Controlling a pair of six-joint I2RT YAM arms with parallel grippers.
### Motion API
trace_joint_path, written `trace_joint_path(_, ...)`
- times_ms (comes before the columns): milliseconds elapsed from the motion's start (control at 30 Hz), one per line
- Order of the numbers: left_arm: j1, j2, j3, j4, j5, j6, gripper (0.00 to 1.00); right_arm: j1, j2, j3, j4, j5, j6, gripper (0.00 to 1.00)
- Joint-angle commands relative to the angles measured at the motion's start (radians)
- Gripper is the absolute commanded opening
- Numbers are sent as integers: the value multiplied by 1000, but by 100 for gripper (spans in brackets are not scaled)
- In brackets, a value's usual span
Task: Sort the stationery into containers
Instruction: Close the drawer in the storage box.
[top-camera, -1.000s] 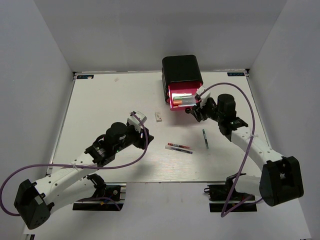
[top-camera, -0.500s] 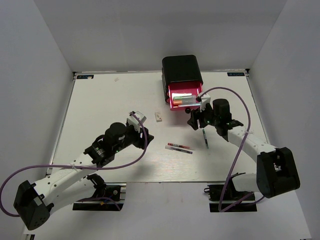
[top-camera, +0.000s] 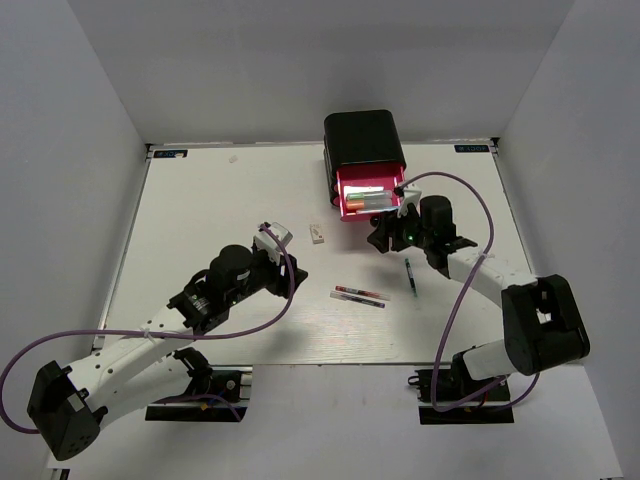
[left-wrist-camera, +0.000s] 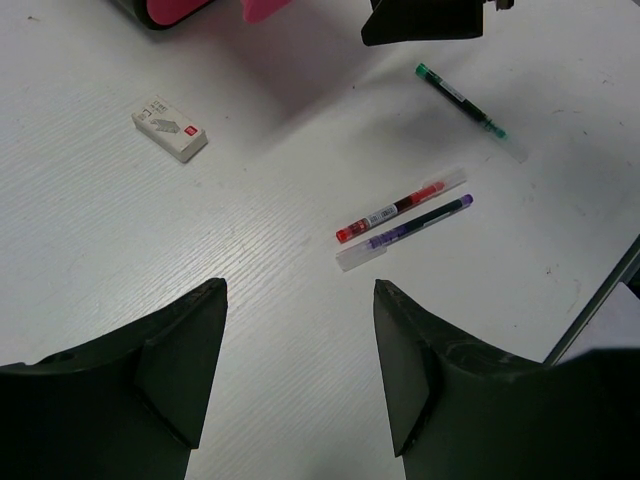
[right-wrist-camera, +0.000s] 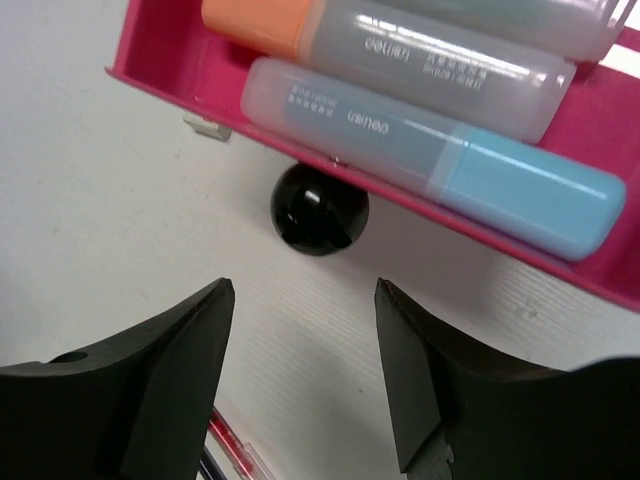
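Stationery lies partly sorted on a white table (top-camera: 200, 200). At left, the left gripper (left-wrist-camera: 300, 287) hangs over bare tabletop, jaws spread and holding nothing. Beyond it, toward the far side, a small white eraser (left-wrist-camera: 169, 129) rests flat, well apart from the pens. Near the middle, a red pen (left-wrist-camera: 400, 205) and a purple pen (left-wrist-camera: 405, 232) lie side by side, almost parallel and just beside each other. Further right, a green pen (left-wrist-camera: 460, 100) lies alone on the table, near the right arm. At the far edge stands the black cabinet (top-camera: 362, 140), with a pink drawer (top-camera: 365, 180) pulled out toward the arms. Inside the drawer, an orange-capped marker (right-wrist-camera: 400, 60) and a blue-capped marker (right-wrist-camera: 430, 150) lie lengthwise against each other; a third marker (right-wrist-camera: 500, 15) shows only at the top edge of the wrist view. The drawer's round black knob (right-wrist-camera: 320, 208) juts from its front. The right gripper (right-wrist-camera: 304, 285) hovers just before that knob — jaws spread, empty, not touching it.
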Motion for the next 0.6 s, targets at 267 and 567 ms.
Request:
trace_joint_path(267,5,-11,-1,15,-13,-4,71,4,31,77,135,-12,121,58)
trace_joint_path(567,5,-11,-1,15,-13,-4,71,3,36,105,158,5,112,37)
